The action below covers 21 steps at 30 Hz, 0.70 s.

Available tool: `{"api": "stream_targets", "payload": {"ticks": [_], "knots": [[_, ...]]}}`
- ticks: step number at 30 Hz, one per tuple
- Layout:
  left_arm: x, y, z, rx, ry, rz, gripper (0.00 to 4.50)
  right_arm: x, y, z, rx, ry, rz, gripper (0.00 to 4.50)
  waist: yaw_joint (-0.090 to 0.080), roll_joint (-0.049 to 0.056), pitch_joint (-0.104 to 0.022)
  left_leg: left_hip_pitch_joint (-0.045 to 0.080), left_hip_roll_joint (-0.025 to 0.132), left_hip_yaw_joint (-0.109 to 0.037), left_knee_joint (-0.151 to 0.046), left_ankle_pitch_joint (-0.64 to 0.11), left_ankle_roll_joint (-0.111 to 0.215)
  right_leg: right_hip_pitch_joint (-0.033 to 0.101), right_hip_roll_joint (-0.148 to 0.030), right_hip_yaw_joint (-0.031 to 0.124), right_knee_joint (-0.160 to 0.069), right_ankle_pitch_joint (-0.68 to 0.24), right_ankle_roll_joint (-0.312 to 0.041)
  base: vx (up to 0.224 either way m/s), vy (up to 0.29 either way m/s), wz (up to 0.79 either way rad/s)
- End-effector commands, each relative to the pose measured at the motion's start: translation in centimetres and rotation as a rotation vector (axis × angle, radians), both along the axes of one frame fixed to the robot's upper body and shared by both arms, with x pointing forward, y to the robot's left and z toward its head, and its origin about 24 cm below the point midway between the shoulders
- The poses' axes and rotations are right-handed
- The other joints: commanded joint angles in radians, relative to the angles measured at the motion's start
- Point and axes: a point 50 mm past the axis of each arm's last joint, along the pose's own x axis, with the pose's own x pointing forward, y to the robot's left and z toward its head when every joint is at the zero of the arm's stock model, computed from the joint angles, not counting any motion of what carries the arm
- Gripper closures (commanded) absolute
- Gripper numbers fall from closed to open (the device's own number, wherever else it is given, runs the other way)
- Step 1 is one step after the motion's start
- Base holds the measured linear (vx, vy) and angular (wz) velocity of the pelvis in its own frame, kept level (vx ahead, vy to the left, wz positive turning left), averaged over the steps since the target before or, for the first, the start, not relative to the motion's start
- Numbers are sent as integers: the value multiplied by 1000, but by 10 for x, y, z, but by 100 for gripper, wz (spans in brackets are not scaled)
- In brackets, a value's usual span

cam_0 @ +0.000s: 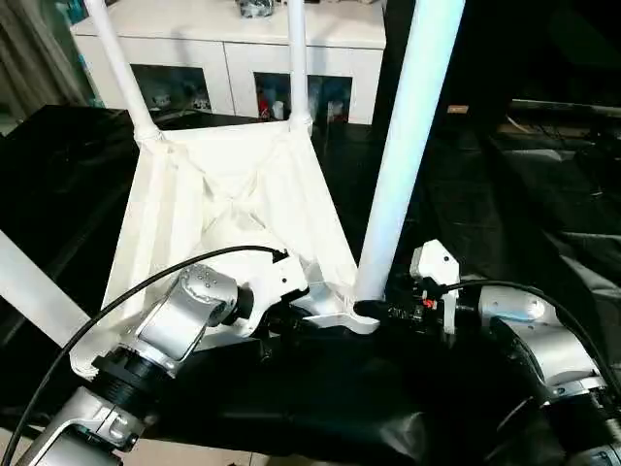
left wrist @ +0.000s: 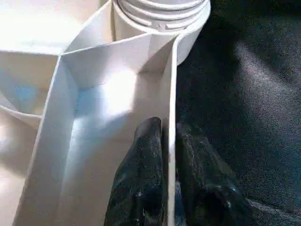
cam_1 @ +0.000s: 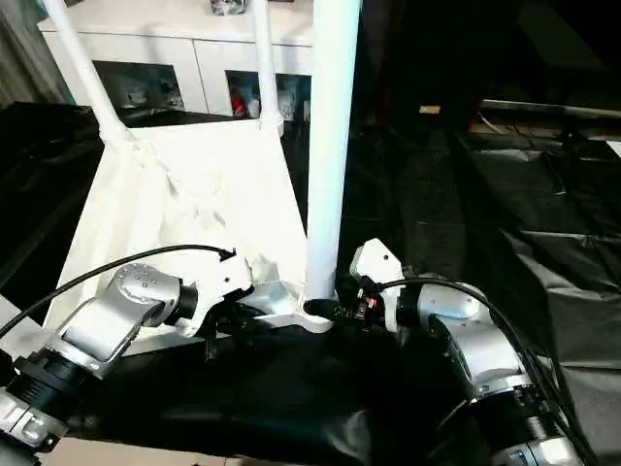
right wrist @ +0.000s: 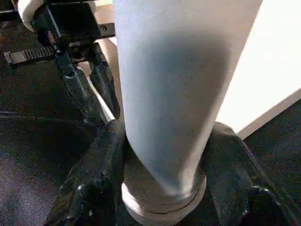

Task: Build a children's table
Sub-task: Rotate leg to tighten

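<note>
The white tabletop (cam_0: 223, 214) lies upside down on a black cloth, its ribbed underside facing up. Two white legs (cam_0: 121, 68) (cam_0: 298, 58) stand in the far corner sockets. A third leg (cam_0: 34, 286) slants across at the near left. At the near right corner a thick leg (cam_0: 408, 146) rises from its socket (left wrist: 162, 9). My right gripper (right wrist: 164, 141) is shut on the base of that leg, one finger pressed to each side. My left gripper (left wrist: 168, 127) pinches the tabletop's thin rim wall (left wrist: 170, 84) just beside that corner, one finger inside and one outside.
A white cabinet (cam_0: 233, 49) with glass doors stands behind the table. Wrinkled black cloth (cam_0: 485, 204) covers the surface all round. A black cable (cam_0: 116, 301) arcs over my left forearm.
</note>
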Motion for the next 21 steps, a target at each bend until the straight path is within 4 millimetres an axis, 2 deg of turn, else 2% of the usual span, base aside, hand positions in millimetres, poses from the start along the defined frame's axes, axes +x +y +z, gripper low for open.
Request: {"api": "stream_targets", "payload": {"ticks": [1,4,13,18,21], "knots": [[-1,-1,-6,6,11,13,418,-2,-1,-6,-25,25,5,248,-1,-7,-45,8,31,-12,-71,-250,44,41,-36,27,-64,-224,-232,0,0,0],[0,-2,-6,-13,5,17,449,-2,-1,-6,-26,28,9,249,1,-7,-44,8,31,-12,-71,-259,44,40,-36,27,-67,-244,-228,0,0,0],[-3,2,-8,-29,12,35,450,-3,-1,-8,-29,34,12,249,0,-8,-44,8,32,-13,-72,-264,42,39,-36,28,-67,-250,-223,0,0,0],[-6,1,-7,-118,21,75,450,-3,-2,-9,-26,32,2,249,-1,-7,-45,7,32,-13,-72,-262,46,39,-38,27,-68,-259,-222,0,0,0],[-11,0,-9,-163,51,100,450,-4,-1,-11,-22,35,0,249,-2,-10,-45,3,30,-12,-70,-247,55,42,-38,27,-66,-266,-218,0,0,0]]}}
